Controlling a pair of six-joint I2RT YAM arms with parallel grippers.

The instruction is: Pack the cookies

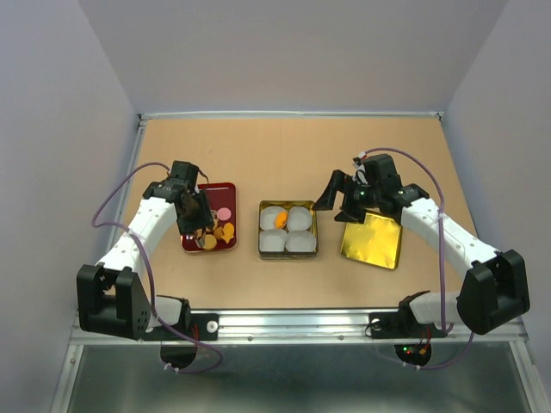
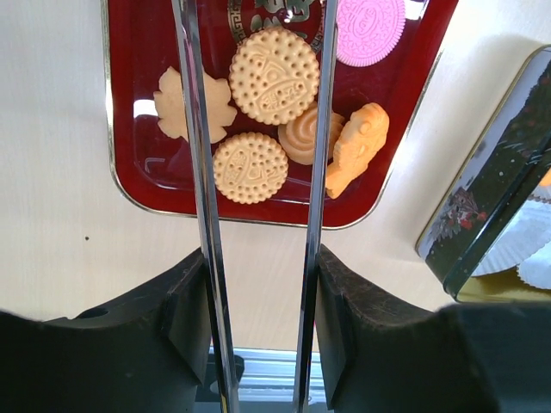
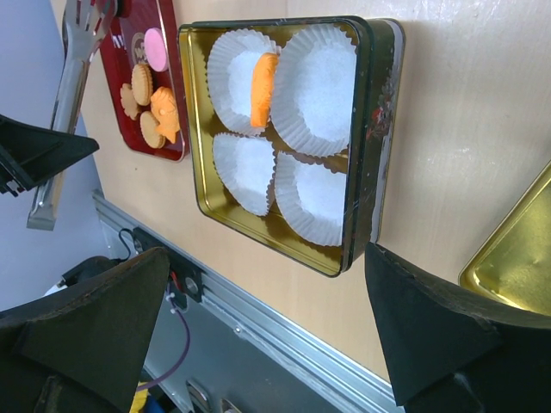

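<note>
Most of the cookies [image 2: 274,76] lay on the red tray [image 2: 138,155] at the left of the table [image 1: 258,155]. There were two round ones, a leaf shape, a swirl, an orange figure and a pink one near the right edge. One orange cookie [image 3: 263,89] already sat in the tin [image 3: 379,129], tipped on edge in a paper cup [image 3: 232,82] against the neighbouring cup. The other three cups were bare white.

The left gripper [image 2: 258,258] was clamped on a pair of metal tongs [image 2: 200,172], whose two arms reached out over the tray. In the left wrist view they straddled both round cookies and cut across the leaf and the swirl. Their tips ran off the top of that picture, so I could not tell whether they touched anything. The right wrist view caught the same tongs from the side, above the tray.

The right gripper [image 3: 267,254] hung with its jaws spread wide and nothing between them. From above it was over the table just past the gap between the tin and the gold lid [image 1: 372,241], which lay flat, inside up, to the tin's right.

The top view hid much of the tray under the left arm, and the wrist camera showed the shapes plainly. Only the top view showed tray, tin and lid in one row, each apart from the next.
</note>
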